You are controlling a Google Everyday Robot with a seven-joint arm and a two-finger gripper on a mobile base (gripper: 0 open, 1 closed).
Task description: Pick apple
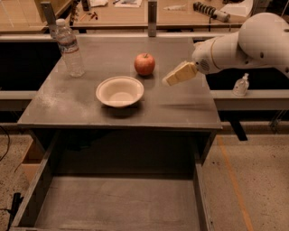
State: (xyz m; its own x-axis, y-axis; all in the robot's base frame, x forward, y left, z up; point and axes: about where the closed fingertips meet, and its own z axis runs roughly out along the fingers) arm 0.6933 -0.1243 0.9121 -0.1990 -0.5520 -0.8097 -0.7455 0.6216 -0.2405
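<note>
A small round red apple with orange-yellow patches stands on the grey table, toward the back middle. A cream bowl sits just in front of it and to the left. My gripper, with cream-coloured fingers, hangs above the table to the right of the apple, a short gap away, pointing left and down toward it. It holds nothing. The white arm comes in from the right.
A clear plastic water bottle stands at the table's back left. An open drawer juts out below the front edge. A small bottle stands on a ledge at the right. A cluttered wooden bench lies behind.
</note>
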